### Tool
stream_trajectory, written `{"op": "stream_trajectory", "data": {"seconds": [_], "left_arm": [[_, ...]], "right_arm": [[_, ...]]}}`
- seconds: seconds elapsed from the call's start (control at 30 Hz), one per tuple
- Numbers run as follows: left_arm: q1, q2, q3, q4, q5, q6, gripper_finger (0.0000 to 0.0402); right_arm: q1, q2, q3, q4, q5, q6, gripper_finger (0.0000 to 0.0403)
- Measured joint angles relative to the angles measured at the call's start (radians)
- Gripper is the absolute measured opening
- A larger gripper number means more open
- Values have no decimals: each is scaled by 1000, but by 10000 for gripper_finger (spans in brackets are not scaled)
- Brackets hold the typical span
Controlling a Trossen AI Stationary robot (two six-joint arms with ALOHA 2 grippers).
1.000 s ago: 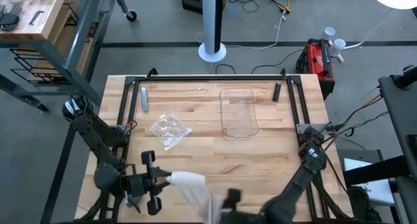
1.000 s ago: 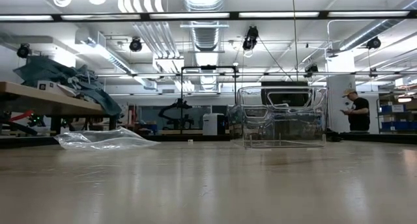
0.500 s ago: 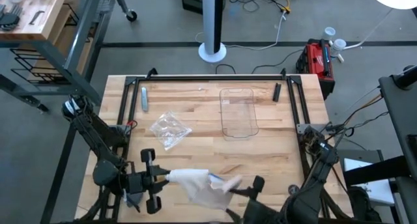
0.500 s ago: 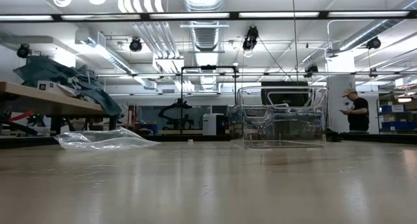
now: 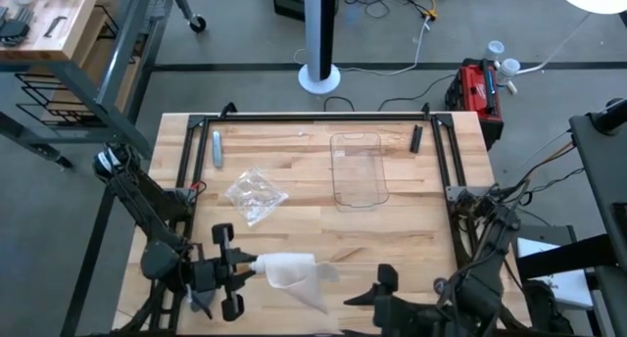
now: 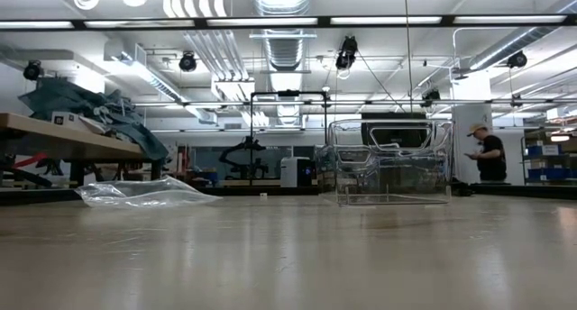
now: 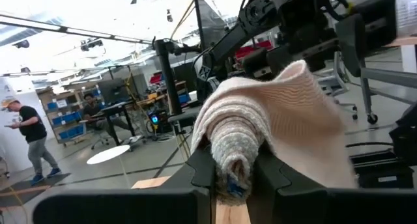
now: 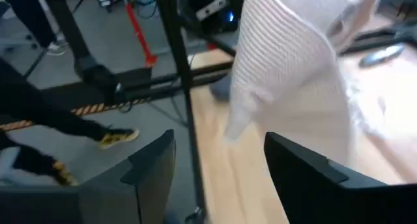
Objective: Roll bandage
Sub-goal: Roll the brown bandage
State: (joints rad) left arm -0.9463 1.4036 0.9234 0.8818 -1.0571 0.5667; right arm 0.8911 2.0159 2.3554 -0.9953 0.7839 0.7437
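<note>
Two grippers | left gripper (image 5: 238, 269) clamped on bandage (image 5: 294, 275), lower left | right gripper (image 5: 377, 286) apart, empty, lower middle | risk: loose tail unrolls unheld

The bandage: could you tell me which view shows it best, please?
The high view: the whole bandage shows, one end in the left tool, the rest draped loose. The left wrist view shows only its rolled end, the right wrist view a hanging part; the low view misses it.
</note>
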Motion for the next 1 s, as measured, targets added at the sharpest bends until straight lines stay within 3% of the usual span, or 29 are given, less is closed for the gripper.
{"op": "stream_trajectory", "data": {"seconds": [0.17,0.23,0.33,0.5,0.57,0.6,0.63,0.73,0.83,1.0], "left_arm": [[0,0,0,0,0,7,34],[-1,0,0,-11,16,28,34],[-10,1,-1,-55,186,87,34],[-25,0,-1,-44,268,101,34],[-31,0,-1,-90,431,133,34],[-36,1,-1,-109,510,158,34],[-42,2,-1,-115,523,173,34],[-46,0,-2,-90,418,147,34],[-42,7,-2,-97,443,145,34],[-60,1,-2,-85,465,157,34]], "right_arm": [[14,29,-5,-105,3,85,237],[19,45,-5,-147,77,115,236],[27,82,-4,-188,254,58,228],[27,172,-12,-303,379,33,213],[25,186,-11,-309,404,35,207],[25,190,-10,-306,409,30,204],[25,195,-9,-305,409,29,202],[25,201,-10,-300,391,57,198],[21,198,-9,-239,358,56,198],[8,198,-41,-6,266,-151,213]]}}
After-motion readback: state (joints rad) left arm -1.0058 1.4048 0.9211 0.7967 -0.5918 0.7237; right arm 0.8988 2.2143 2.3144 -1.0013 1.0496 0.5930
